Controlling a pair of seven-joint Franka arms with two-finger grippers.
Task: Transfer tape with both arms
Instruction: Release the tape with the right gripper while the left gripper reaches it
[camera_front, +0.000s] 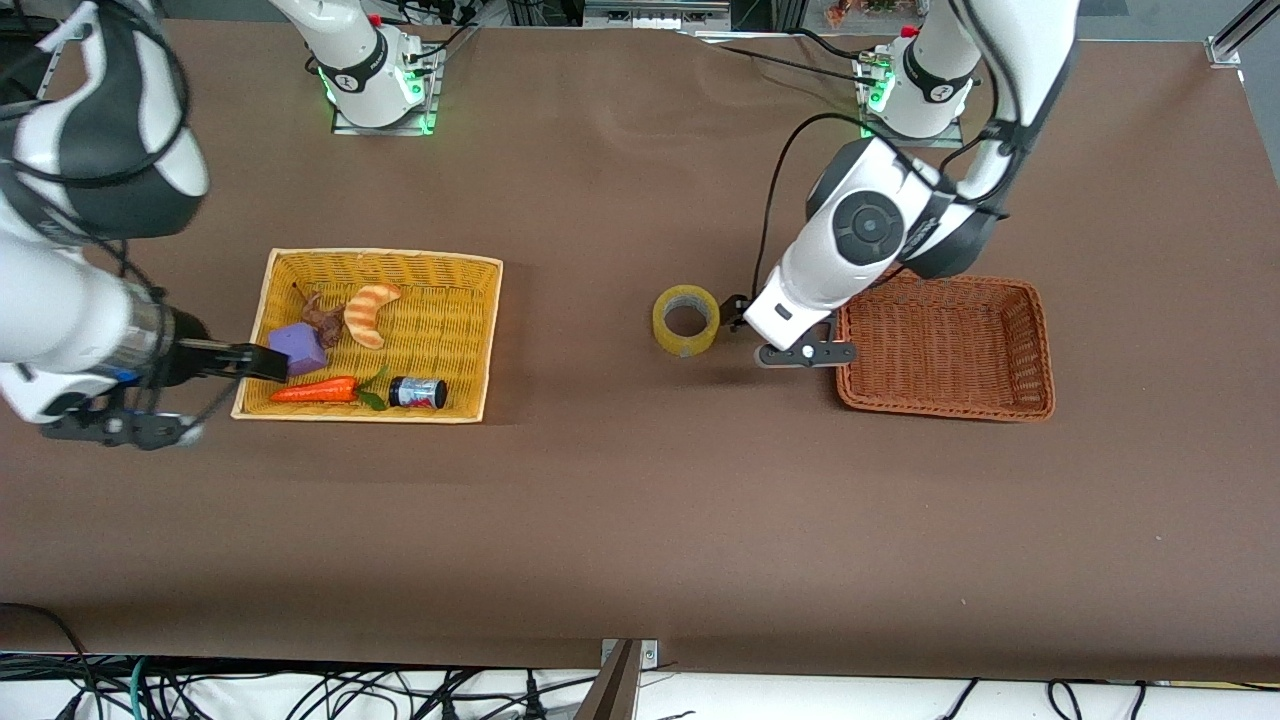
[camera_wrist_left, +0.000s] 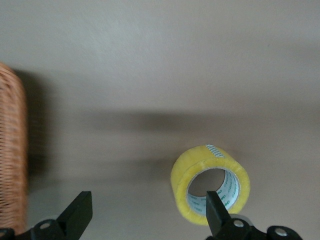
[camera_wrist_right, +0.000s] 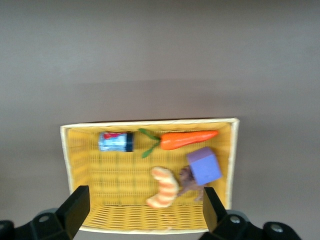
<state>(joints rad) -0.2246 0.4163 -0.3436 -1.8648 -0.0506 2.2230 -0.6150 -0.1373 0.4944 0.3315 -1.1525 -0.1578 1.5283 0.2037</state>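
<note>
Brown worktop (camera_front: 620, 520) carries two baskets. Yellow basket (camera_front: 470, 340), toward the right arm's end, holds a carrot (camera_front: 315, 390), croissant (camera_front: 366, 313), purple block (camera_front: 298, 348), small dark jar (camera_front: 418, 392) and a brownish item (camera_front: 322, 318) I can't identify. Orange-brown basket (camera_front: 1030, 350), toward the left arm's end, shows nothing inside; the left arm covers one corner.

Right claw (camera_front: 250, 362) hangs over the yellow basket's outer edge, fingers spread wide, holding nothing; its tips overlap the purple block in the front view. Its wrist view cuts both fingers off at the frame edge.

Left claw (camera_wrist_left: 145, 212) sits just beside the orange-brown basket, well above the worktop, jaws wide apart and empty. The tape (camera_front: 686, 320) lies flat on the worktop below it, one finger (camera_wrist_left: 216, 207) in front of the core opening. There is no contact.
</note>
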